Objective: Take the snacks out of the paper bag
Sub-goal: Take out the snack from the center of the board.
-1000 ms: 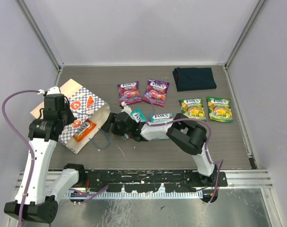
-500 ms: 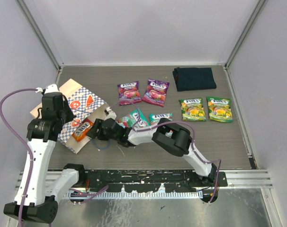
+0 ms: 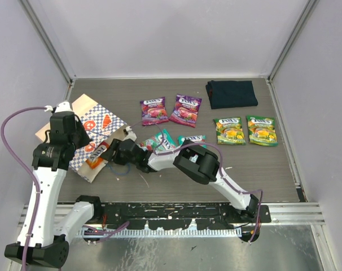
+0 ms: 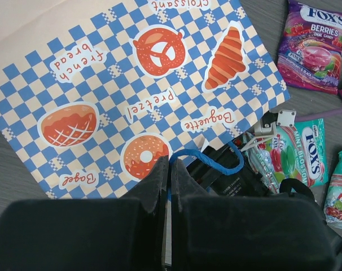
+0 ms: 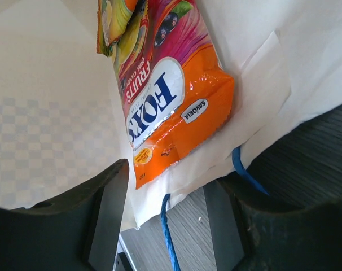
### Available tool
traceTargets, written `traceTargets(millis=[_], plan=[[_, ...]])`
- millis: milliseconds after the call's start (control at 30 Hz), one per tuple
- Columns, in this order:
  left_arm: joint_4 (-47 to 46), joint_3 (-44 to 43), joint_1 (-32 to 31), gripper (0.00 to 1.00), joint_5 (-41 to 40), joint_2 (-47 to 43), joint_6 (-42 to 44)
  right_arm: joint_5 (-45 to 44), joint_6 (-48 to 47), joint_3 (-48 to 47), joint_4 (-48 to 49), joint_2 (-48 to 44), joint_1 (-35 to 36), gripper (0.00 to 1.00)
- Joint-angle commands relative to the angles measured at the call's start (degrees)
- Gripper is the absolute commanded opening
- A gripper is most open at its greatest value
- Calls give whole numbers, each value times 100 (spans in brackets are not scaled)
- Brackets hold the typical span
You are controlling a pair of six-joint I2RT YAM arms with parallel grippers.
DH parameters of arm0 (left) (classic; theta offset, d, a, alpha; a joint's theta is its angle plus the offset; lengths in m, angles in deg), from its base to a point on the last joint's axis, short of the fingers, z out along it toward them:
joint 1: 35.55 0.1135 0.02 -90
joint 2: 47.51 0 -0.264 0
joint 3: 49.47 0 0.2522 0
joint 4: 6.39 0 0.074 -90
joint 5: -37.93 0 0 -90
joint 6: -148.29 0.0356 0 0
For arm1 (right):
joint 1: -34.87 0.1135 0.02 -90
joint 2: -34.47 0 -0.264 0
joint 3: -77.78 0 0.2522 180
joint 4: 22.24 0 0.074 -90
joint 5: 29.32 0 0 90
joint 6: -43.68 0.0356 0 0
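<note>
Top external view: the paper bag (image 3: 95, 121) lies on its side at 9 o'clock on the surface (image 3: 272, 169), its mouth facing 4 o'clock. The left jaws are closed on a blue cord handle at the bag's upper rim, and hold that side up off the surface. The right arm stretches low across the surface from 5 o'clock, and its right jaws are at the bag's mouth.

In the right wrist view those jaws stand apart with nothing between them. The orange-red packet (image 5: 165, 107) lies on the bag's inner paper just beyond their tips, its lower corner close to one tip, but I cannot tell whether they touch.

Six packets lie outside the bag. Two purple packets (image 3: 153, 110) (image 3: 185, 109) are side by side at 12 o'clock. Two teal packets (image 3: 164, 141) (image 3: 192, 139) are near the centre, close to the right arm. Two green packets (image 3: 229, 130) (image 3: 261, 130) are side by side at 3 o'clock. A dark folded cloth (image 3: 231, 94) sits at 1 o'clock.
</note>
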Motion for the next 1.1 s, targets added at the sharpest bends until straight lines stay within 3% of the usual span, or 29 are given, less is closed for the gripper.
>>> traceTargets(millis=[0,200,300,733,1067], plan=[[-206,-56,10,0,-5,-151,61,-70,2,22,-183,-267,-21,60],[-205,-33,9,0,61,-176,28,-440,-22,1326,-551,-1386,63,63],[-227,-24,5,0,73,-200,-2,-432,28,1721,-236,-1745,86,63],[-62,-169,-2,0,91,-293,-59,-217,296,195,-180,-689,82,61],[-83,-142,10,0,116,-285,-59,-163,463,-87,-435,-286,81,61]])
